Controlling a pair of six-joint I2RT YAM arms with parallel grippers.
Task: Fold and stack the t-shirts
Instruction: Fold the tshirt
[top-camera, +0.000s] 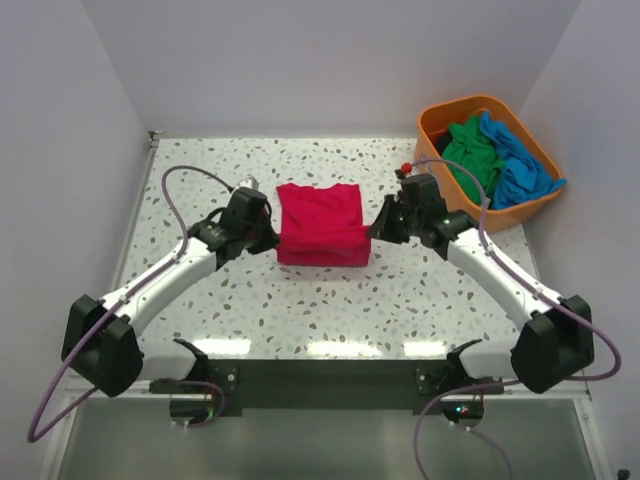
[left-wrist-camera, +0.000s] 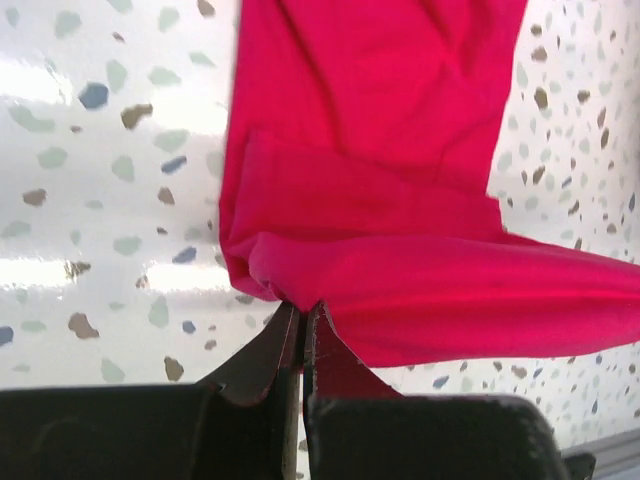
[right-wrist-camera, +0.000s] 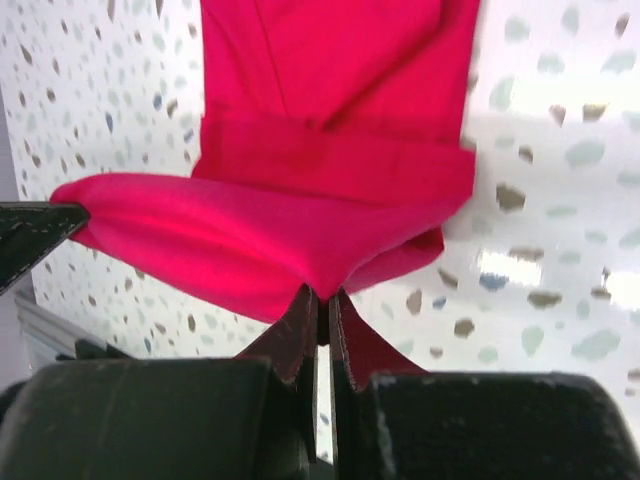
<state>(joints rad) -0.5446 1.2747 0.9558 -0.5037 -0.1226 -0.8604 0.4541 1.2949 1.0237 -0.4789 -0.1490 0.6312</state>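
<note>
A crimson red t-shirt (top-camera: 320, 222) lies partly folded at the table's centre. Its near edge is lifted off the table and stretched between both grippers. My left gripper (top-camera: 272, 240) is shut on the shirt's near left corner; the left wrist view shows the red t-shirt (left-wrist-camera: 400, 200) pinched at the left gripper (left-wrist-camera: 302, 308). My right gripper (top-camera: 376, 232) is shut on the near right corner, with the red t-shirt (right-wrist-camera: 320, 190) bunched at the right gripper (right-wrist-camera: 324, 297). A green t-shirt (top-camera: 472, 155) and a bright blue t-shirt (top-camera: 522, 165) lie crumpled in the basket.
An orange plastic basket (top-camera: 440, 112) stands at the table's back right corner, close behind the right arm. White walls close in the table at the left, back and right. The speckled tabletop (top-camera: 300, 310) runs to the dark front rail.
</note>
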